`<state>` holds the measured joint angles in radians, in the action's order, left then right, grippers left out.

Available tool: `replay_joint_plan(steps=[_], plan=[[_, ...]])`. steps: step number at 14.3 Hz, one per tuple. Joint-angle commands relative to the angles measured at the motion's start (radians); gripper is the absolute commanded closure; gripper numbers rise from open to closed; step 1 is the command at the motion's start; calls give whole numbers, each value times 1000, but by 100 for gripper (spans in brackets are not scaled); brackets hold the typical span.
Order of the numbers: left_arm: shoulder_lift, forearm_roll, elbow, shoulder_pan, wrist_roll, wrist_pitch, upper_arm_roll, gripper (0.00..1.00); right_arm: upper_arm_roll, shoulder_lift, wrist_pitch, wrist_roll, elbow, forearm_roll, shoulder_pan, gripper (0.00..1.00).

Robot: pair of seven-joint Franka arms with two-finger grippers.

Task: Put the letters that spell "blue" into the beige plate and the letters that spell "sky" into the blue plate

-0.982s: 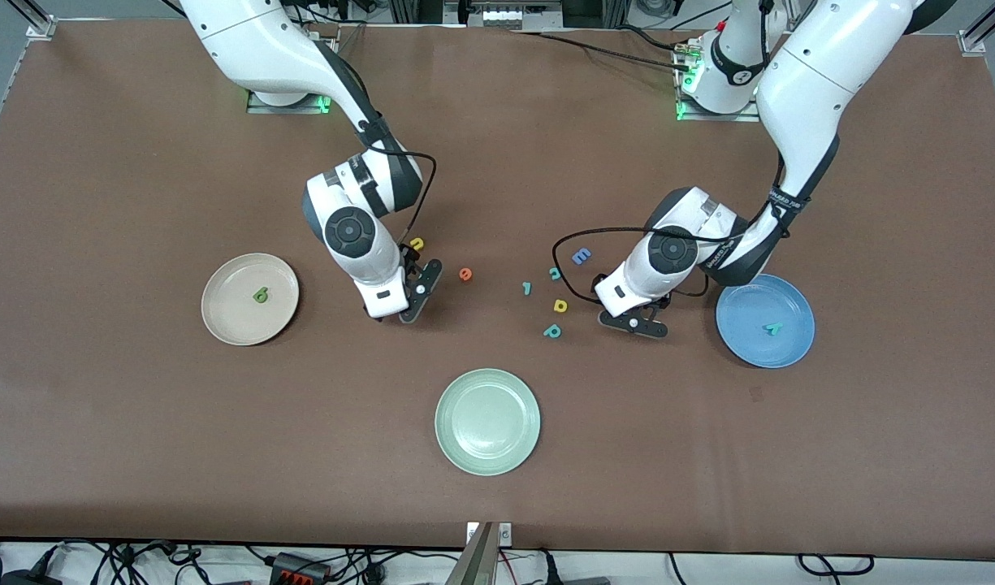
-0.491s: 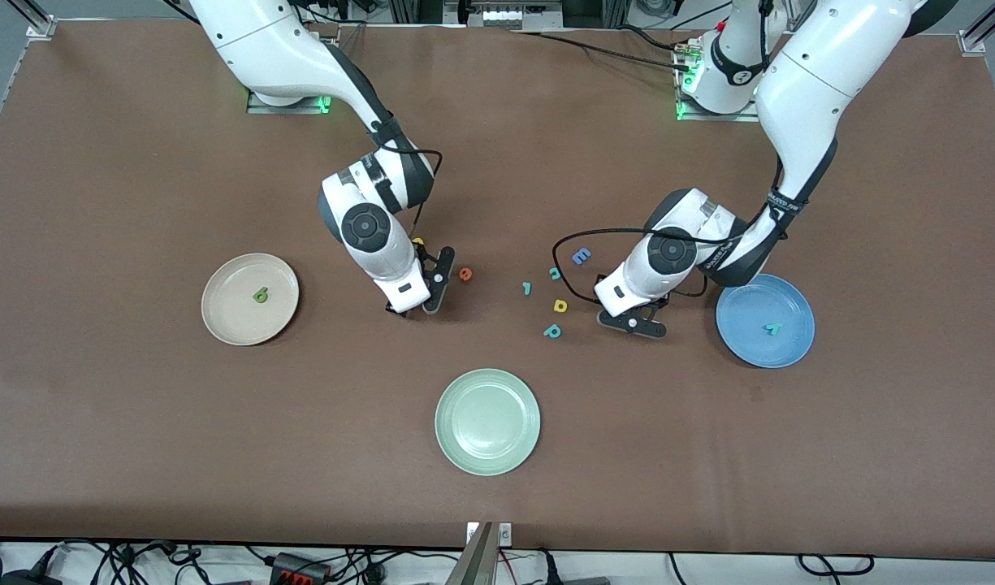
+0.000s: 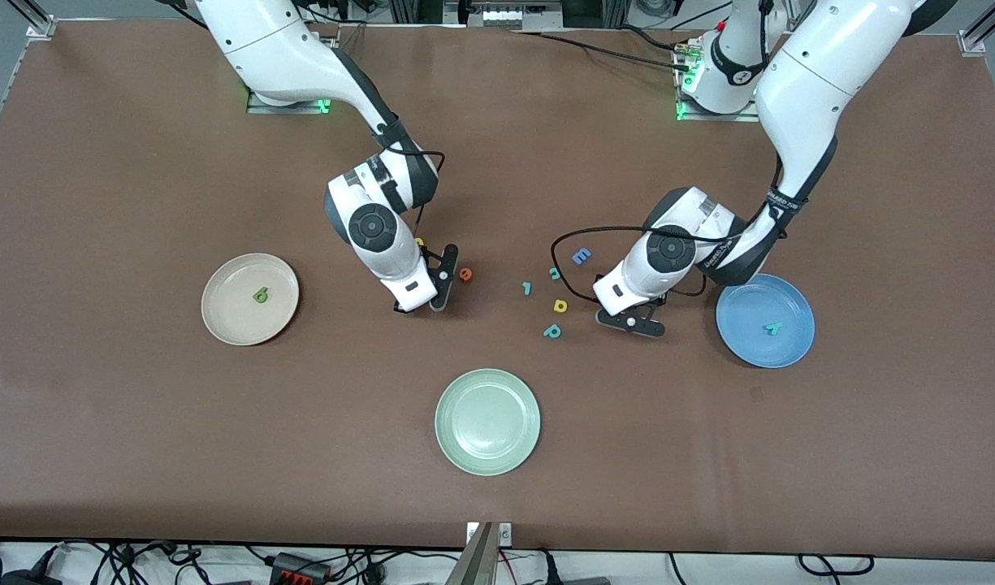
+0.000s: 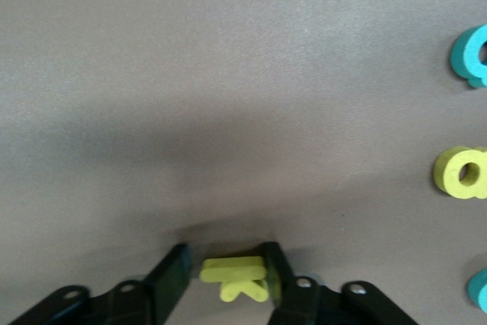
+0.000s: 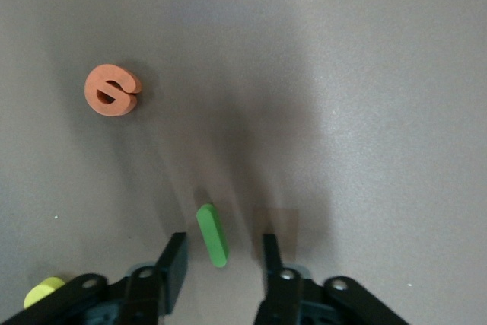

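Observation:
The beige plate [image 3: 221, 321] holds the dark green b [image 3: 260, 295]. The blue plate [image 3: 749, 305] holds the teal y [image 3: 772, 328]. My right gripper [image 3: 434, 286] [image 5: 222, 253] is low over the table beside the orange e [image 3: 465, 275] [image 5: 112, 90]. It is open, with the light-green l [image 5: 212, 234] lying loose between its fingers. The yellow u [image 3: 419, 241] peeks out beside that arm. My left gripper [image 3: 631, 322] [image 4: 225, 264] is down near the blue plate, open around the yellow k [image 4: 236, 278]. One finger touches the k, and the other stands a small gap off.
A pale green plate [image 3: 448, 406] sits nearer the front camera, midway between the arms. Between the grippers lie a blue m [image 3: 580, 256], a teal c [image 3: 555, 274], a small teal piece [image 3: 527, 288], a yellow d [image 3: 560, 305] and a teal p [image 3: 552, 331].
My right gripper has slid toward the orange e and its fingers have narrowed around the green l. The left gripper has stayed in place while its fingers closed in on the k.

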<state>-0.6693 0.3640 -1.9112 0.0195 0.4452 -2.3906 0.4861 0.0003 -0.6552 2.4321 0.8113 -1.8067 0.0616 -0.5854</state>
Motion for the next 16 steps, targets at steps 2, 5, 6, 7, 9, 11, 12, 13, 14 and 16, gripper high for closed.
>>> replay_joint_plan(steps=[2, 5, 6, 7, 9, 11, 12, 13, 14, 16], plan=[[23, 27, -25, 14, 0, -1, 6, 84, 1, 8, 10, 26, 0, 3, -14, 63], [69, 27, -14, 16, 1, 68, 8, 88, 1, 8, 15, 25, 1, 3, -19, 69], [92, 27, -12, 19, 0, 94, 8, 88, 1, 8, 15, 25, 1, 3, -21, 73], [118, 27, -11, 37, 0, 126, 9, 88, 1, 8, 15, 25, 1, 3, -19, 77], [158, 27, 9, 78, -55, 201, 14, 88, 1, 8, 15, 26, 1, 1, -14, 89], [175, 27, 37, 138, -167, 287, 15, 87, 0, 8, 15, 37, 1, 1, -11, 99], [188, 27, 38, 183, -234, 312, 14, 87, -2, 8, 13, 35, 1, 1, -10, 100], [192, 27, 38, 227, -305, 318, 14, 87, -5, 11, 13, 29, 3, 3, -7, 100], [192, 27, 38, 282, -409, 318, 14, 87, -8, 12, 12, 17, 4, 9, -2, 100], [182, 27, 35, 373, -550, 314, 14, 87, -16, 31, 2, -30, 7, 14, 45, 100]])
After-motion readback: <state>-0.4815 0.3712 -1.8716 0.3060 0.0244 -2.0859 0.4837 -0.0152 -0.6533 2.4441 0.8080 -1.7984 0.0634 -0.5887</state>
